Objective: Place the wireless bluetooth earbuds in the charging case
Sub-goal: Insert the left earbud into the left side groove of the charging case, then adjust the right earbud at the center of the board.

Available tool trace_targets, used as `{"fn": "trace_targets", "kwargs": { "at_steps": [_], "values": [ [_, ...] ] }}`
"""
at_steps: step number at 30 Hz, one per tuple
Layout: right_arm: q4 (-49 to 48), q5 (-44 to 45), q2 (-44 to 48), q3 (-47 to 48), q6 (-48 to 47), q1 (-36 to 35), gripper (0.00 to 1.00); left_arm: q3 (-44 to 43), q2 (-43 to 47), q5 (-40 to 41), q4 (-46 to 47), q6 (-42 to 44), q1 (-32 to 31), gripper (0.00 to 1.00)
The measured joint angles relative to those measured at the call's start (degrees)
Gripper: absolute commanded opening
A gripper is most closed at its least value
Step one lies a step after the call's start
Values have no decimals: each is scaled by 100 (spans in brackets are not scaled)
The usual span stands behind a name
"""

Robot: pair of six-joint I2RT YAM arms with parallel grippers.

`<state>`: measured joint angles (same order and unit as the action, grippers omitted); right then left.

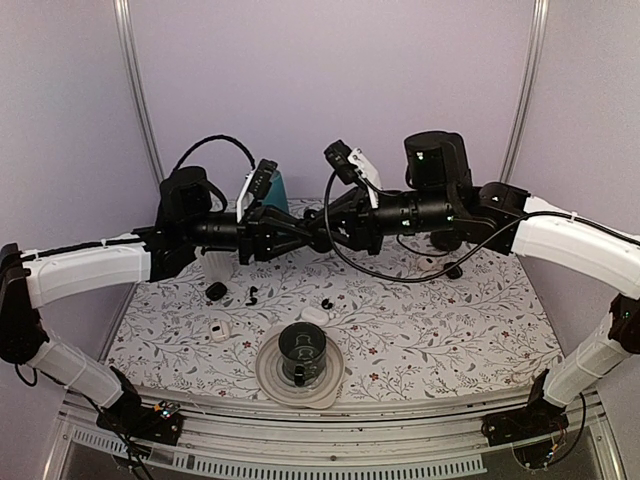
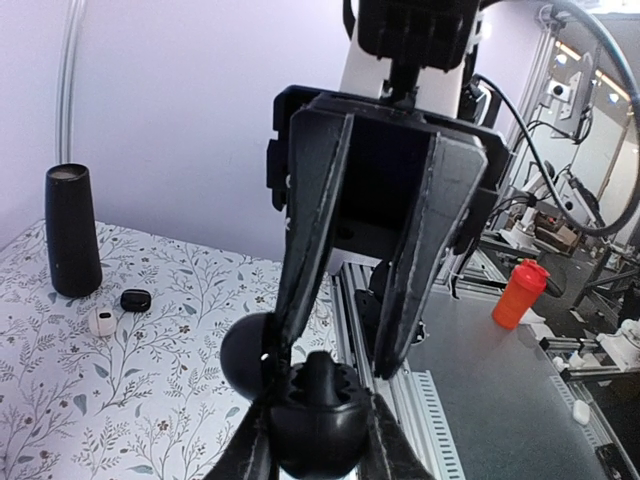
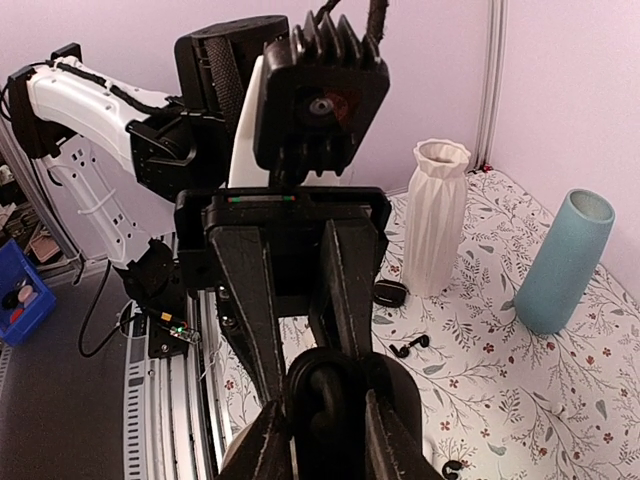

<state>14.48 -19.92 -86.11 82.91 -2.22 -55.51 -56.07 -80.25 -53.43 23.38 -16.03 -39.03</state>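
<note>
Charging case (image 2: 315,428) clamped in left gripper (image 2: 318,445) above bench (image 2: 100,390); right gripper (image 2: 330,357) slightly parted around earbud (image 2: 320,375). Earbud could be dragged out if snagged by a finger.

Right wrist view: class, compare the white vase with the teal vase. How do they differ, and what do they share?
The white vase is ribbed with a wavy rim; the teal vase is smooth with a plain rim. The white vase pinches in below its mouth; the teal vase narrows slightly upward. Both stand upright, open-topped, on the floral table cover.
</note>
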Motion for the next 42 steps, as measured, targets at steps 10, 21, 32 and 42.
{"fn": "trace_targets", "kwargs": {
  "at_steps": [10,21,32,42],
  "values": [
    [-256,181,332,-127,216,0,11,55,2,39,140,-52,15,0],
    [-286,-17,275,-122,306,0,4,55,2,42,144,-72,20,0],
    [-199,-35,48,-98,306,2,3,68,13,48,125,-92,46,0],
    [-37,-323,-92,81,302,0,3,74,44,72,138,-94,52,0]
  ]
}}
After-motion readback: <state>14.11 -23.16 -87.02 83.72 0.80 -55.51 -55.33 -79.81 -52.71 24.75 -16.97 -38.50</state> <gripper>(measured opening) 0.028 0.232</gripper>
